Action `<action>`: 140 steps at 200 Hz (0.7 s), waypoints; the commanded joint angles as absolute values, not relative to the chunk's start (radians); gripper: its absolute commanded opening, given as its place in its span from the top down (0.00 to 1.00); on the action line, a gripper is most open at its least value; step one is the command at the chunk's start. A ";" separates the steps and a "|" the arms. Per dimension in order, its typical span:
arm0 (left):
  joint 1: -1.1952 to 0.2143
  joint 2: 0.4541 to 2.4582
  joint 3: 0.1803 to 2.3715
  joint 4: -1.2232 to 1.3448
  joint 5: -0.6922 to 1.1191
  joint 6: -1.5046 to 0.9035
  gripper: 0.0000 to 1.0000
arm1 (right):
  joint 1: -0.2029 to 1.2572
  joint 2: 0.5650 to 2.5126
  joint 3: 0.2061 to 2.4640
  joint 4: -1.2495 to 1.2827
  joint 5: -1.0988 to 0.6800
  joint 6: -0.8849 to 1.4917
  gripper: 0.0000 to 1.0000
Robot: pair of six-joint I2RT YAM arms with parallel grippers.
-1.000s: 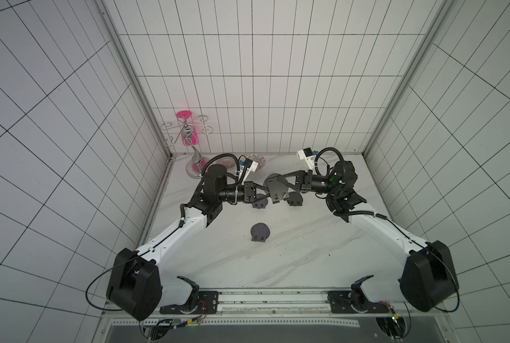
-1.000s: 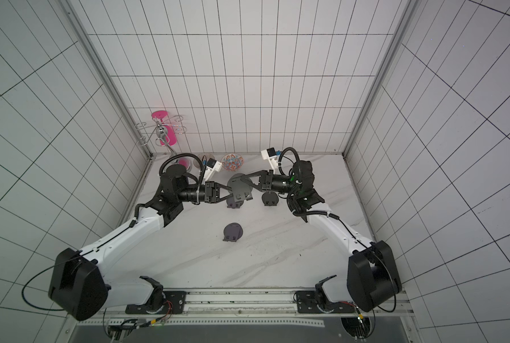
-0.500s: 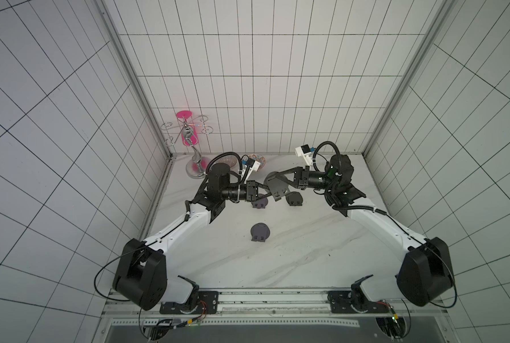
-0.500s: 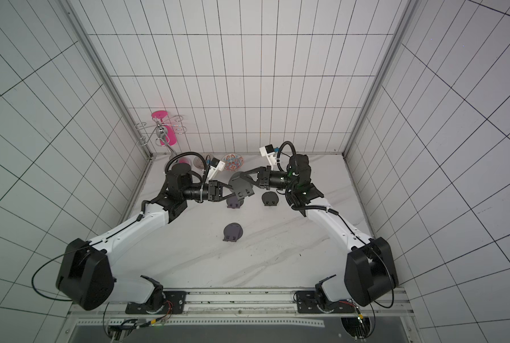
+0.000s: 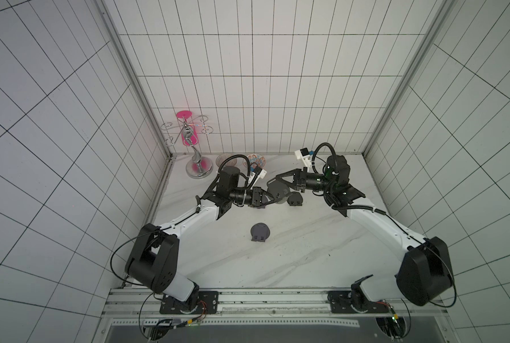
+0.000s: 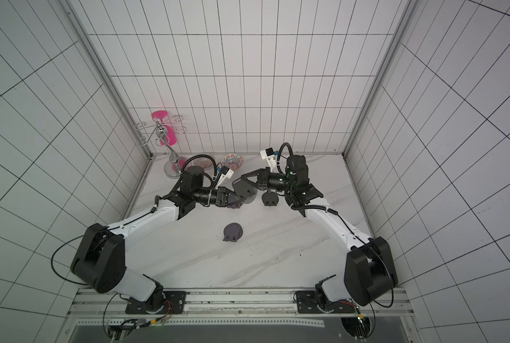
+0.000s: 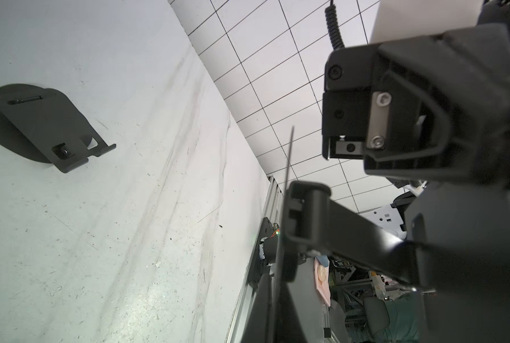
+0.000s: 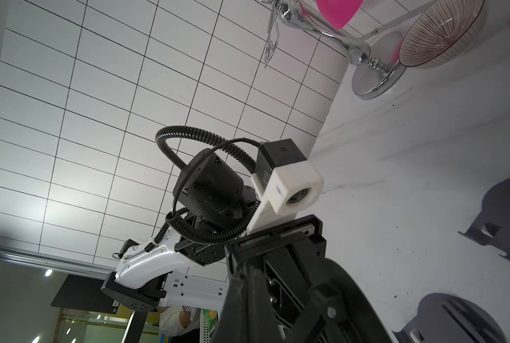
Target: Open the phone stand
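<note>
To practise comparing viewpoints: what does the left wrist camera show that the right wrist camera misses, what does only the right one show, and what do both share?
Only the left wrist view shows the metal mounting rail and the right arm's black tool housing, close up. Only the right wrist view shows the left arm with its white wrist camera, the silver stand and the striped bowl. Both show the marbled table, the tiled wall and dark phone stands on it; whether any is the same stand, I cannot tell.
</note>
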State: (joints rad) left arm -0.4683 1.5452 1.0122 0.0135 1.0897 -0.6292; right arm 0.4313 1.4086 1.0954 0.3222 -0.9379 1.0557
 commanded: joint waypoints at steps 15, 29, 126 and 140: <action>-0.512 1.634 0.917 -0.295 1.025 -0.587 1.00 | 0.394 1.280 1.161 0.615 -0.820 1.004 1.00; -0.512 1.637 0.918 -0.295 1.046 -0.586 1.00 | 0.377 1.263 1.113 0.646 -0.795 0.990 1.00; -0.514 1.640 1.009 -0.293 1.132 -0.600 1.00 | 0.343 1.237 0.953 0.728 -1.002 1.099 0.53; -0.512 1.636 1.021 -0.291 1.145 -0.604 1.00 | 0.336 1.235 0.953 0.698 -1.033 1.088 0.52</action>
